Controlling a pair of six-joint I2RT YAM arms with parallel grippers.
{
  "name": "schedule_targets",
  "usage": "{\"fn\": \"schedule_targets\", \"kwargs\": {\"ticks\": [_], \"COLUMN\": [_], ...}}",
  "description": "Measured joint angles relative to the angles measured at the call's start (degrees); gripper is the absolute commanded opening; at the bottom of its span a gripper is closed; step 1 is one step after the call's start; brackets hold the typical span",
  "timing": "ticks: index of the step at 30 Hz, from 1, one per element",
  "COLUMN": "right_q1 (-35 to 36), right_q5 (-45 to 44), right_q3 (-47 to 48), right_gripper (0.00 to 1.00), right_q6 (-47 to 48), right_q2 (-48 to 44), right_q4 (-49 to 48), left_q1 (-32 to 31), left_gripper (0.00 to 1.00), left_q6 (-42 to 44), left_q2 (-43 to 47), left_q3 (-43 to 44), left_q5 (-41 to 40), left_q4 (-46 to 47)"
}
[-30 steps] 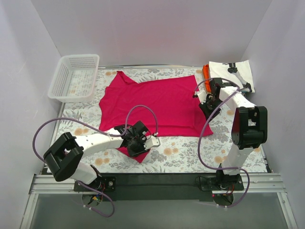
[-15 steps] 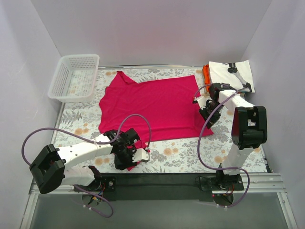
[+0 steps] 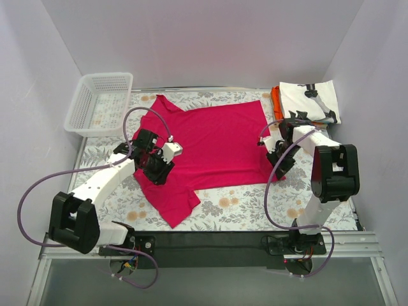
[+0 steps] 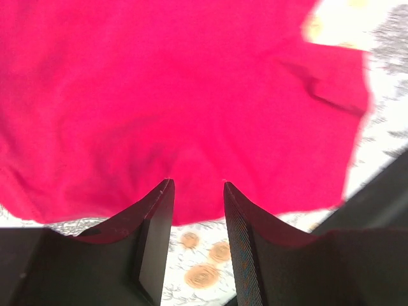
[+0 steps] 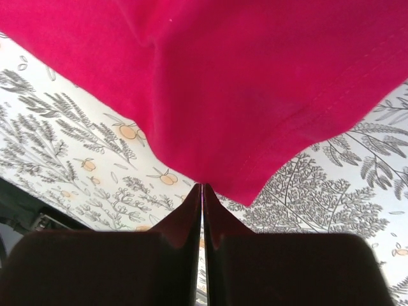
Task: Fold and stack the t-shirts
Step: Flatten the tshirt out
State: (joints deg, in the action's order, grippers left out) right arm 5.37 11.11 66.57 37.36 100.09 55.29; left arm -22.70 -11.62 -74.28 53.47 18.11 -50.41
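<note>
Bright even light, soft shadows; crimson t-shirt (image 4: pixel 191 95) smeared in left wrist view.

White links (image 3: pixel 105 182), black joints (image 3: pixel 333 171), looping purple cables (image 3: pixel 266 191), dark tapered end effector fingers (image 4: pixel 153 248).

The orange t-shirt (image 3: pixel 275 97) is mostly hidden beneath the white printed t-shirt (image 3: pixel 310 101). Left wrist view: crimson t-shirt (image 4: pixel 178 95) blurred, cut off at top and left edges.
</note>
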Motion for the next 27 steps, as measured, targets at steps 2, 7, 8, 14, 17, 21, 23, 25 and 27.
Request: {"fn": "schedule_targets", "kwargs": {"ticks": [2,7,8,14,17,21,23,25,27], "right_q1": [0.0,0.0,0.0,0.0,0.0,0.0,0.0,0.02,0.0], "right_q5": [-0.7,-2.45,-2.89,-5.79,-6.45,-4.85,-3.04,-1.05,0.11], "right_q3": [-1.36,-5.51,-6.38,-12.76,-14.47,-13.4,-9.68,-4.0,1.55], "right_gripper": [0.05,0.04,0.04,0.04,0.05,0.08,0.09,0.09,0.07], "right_q6": [-0.17,-0.42,-0.28,1.64,2.67,4.11,4.55,4.31,3.52], "right_q2": [0.76,1.09,0.33,-4.85,-6.23,-7.45,-8.0,-8.37,-7.96], "right_q4": [-1.22,-3.04,-3.28,-3.52,-2.73,-0.31,1.9,2.51,2.4], "left_q1": [2.08,7.13,8.07,9.05,9.07,9.07,9.07,9.07,9.4], "left_gripper": [0.36,0.34,0.35,0.34,0.34,0.35,0.36,0.37,0.37], "left_q6": [-0.17,0.44,0.74,3.48,4.52,5.18,4.76,3.93,2.93], "left_q2": [-1.44,-3.32,-3.34,2.14,5.55,7.5,7.26,5.81,2.6], "left_q3": [-1.27,-8.76,-10.62,-17.86,-19.47,-17.73,-14.67,-10.05,-5.49], "left_q5": [-1.49,-3.76,-4.44,-5.79,-5.73,-4.72,-4.0,-3.65,-3.65], "left_q4": [2.6,6.99,7.26,8.63,6.43,1.62,-0.13,-0.35,1.14]}}
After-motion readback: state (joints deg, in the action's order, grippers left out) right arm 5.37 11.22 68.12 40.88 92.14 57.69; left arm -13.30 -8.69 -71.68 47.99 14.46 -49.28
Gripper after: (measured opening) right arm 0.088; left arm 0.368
